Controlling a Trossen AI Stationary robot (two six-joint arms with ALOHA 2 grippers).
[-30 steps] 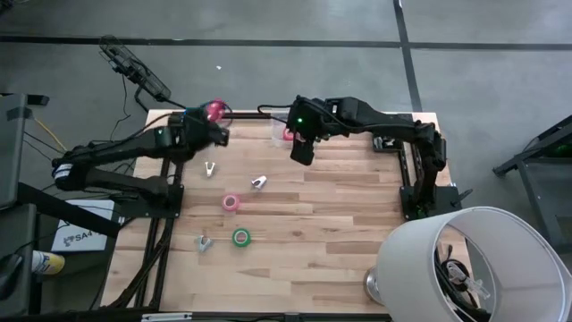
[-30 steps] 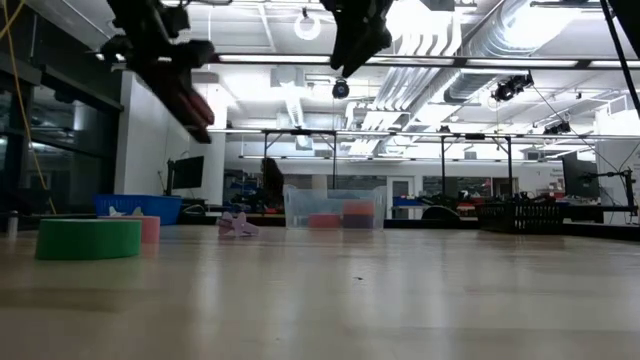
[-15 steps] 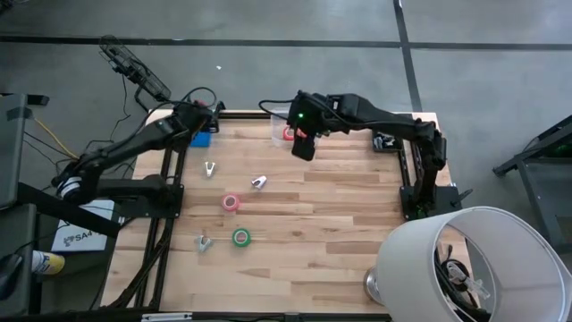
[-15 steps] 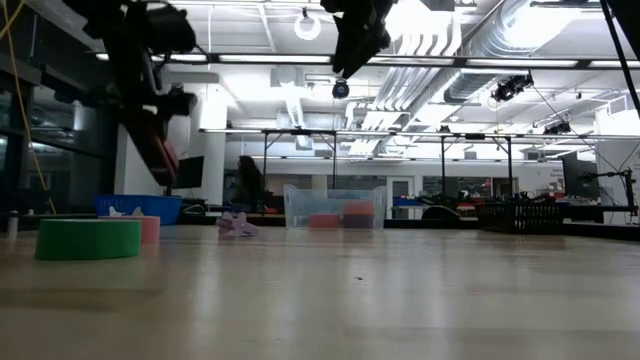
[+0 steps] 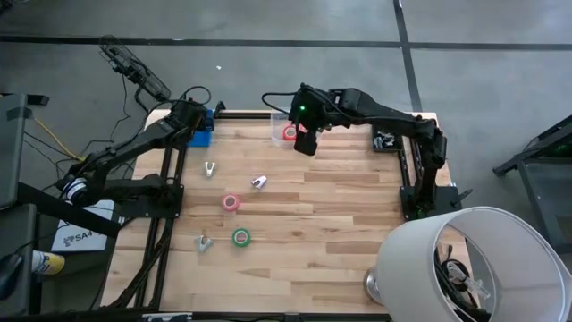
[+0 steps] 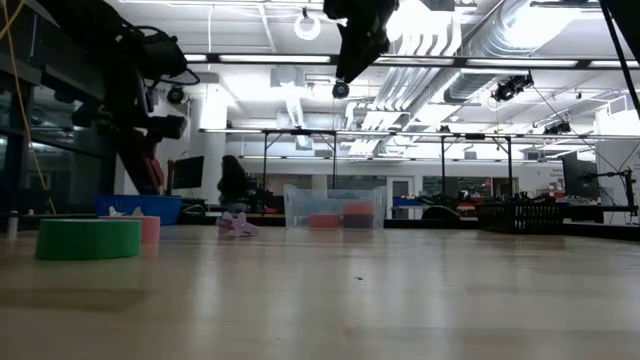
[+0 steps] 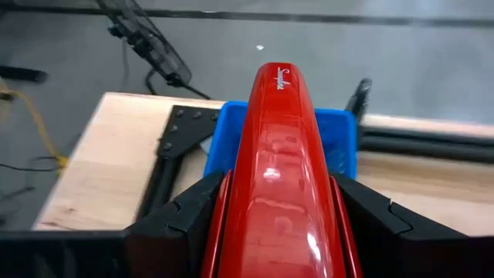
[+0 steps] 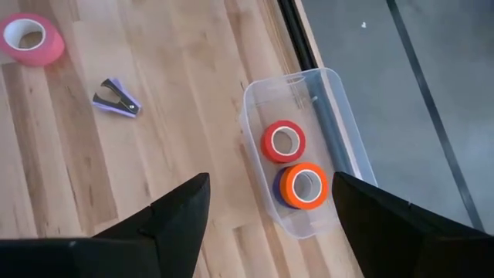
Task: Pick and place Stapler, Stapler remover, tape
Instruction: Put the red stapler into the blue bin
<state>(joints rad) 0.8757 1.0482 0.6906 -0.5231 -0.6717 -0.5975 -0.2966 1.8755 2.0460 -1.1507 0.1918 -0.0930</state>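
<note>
The wooden table (image 5: 340,206) lay under both arms, and the biggest shift in that last second belonged to the left one: it had sunk lower near the far left corner, so the left gripper (image 7: 270,224) now hung right at the blue bin (image 5: 200,136) instead of higher up. Its fingers (image 7: 181,220) sat half closed, one against each flank of the red stapler (image 7: 279,177), whose nose ran out ahead of them over the blue walls. To my eye that meant the carry was all but done and only the letting go remained for that item. The right gripper (image 8: 266,205) had crept a little toward the far edge and hovered with its fingers (image 8: 174,212) spread wide and nothing between them; the clear bin (image 8: 305,150) lay just beyond its tips, with a red tape roll (image 8: 283,141) and an orange roll (image 8: 303,185) already lying inside, touching each other. Out on the open boards, well apart from either pair of fingers, the rest waited where it had been: a pink roll (image 5: 231,202), a green roll (image 5: 240,237), and three small claw-shaped removers (image 5: 258,182), one of them purple-handled in the right wrist view. So I judged the job only partly through, several pieces unsorted.
</note>
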